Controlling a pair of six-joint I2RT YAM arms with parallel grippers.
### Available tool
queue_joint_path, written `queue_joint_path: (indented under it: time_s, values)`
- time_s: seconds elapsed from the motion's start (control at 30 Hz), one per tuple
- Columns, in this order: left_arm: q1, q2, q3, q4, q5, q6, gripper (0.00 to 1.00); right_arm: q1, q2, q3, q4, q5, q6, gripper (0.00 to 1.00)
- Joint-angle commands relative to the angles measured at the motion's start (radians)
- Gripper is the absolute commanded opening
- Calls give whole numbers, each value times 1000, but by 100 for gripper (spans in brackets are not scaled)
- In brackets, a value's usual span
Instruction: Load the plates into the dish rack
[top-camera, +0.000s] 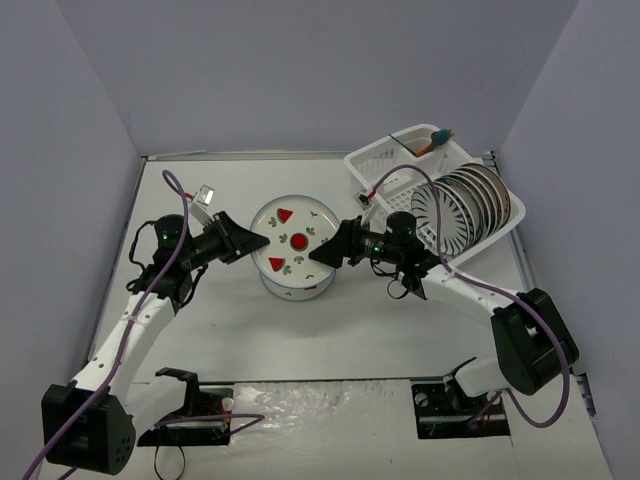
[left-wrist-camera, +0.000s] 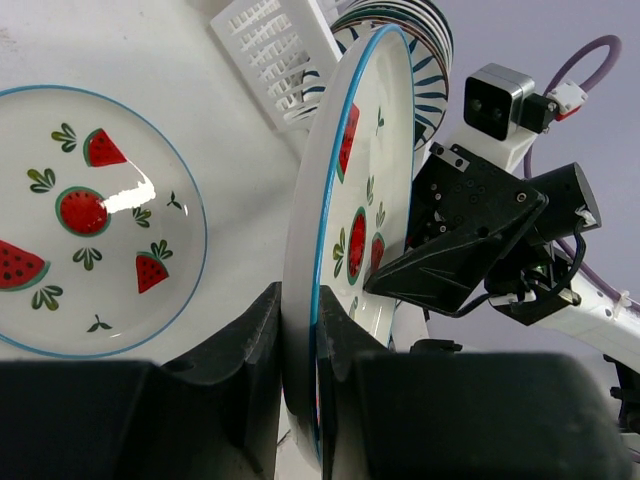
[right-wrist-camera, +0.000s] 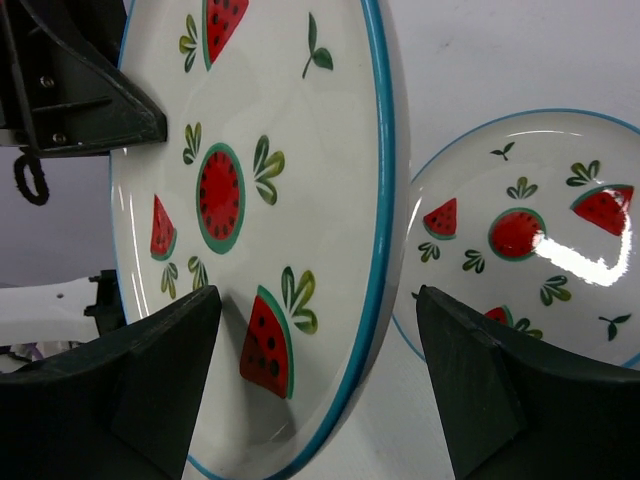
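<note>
A white plate (top-camera: 293, 240) with a blue rim and red watermelon pictures is held high above the table's middle, tilted. My left gripper (top-camera: 255, 243) is shut on its left rim; in the left wrist view the rim (left-wrist-camera: 300, 250) is pinched between both fingers. My right gripper (top-camera: 325, 255) is open, and its jaws straddle the right rim (right-wrist-camera: 385, 200) without touching it. A second plate with the same pictures (top-camera: 293, 288) lies flat on the table below; it also shows in both wrist views (left-wrist-camera: 90, 220) (right-wrist-camera: 520, 240). The white dish rack (top-camera: 385, 160) stands at the back right.
Several plates stand upright in the rack, a black radial-striped one (top-camera: 445, 215) at the front. The rack's corner cup (top-camera: 435, 140) holds an orange and blue utensil. Purple cables run along both arms. Grey walls close in the table on three sides.
</note>
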Motion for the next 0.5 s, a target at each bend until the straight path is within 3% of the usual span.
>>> queue_joint_path:
  time_s: [0.0,0.23,0.37,0.4,0.47]
  values:
    - [-2,-27,58,226,77,-35,0,-10,5,38,193,-77,57,62]
    - [-2,-22,33,204,71,12,0,-17,-57,42,162,-57,31,24]
    - [-4,-25,23,170,54,58,3,-25,-111,63,36,-23,-39,0]
    - [-5,-25,33,120,43,77,8,-30,-125,68,18,-12,-53,0]
    - [-7,-26,56,38,-6,134,30,-35,-159,79,-45,19,-101,0]
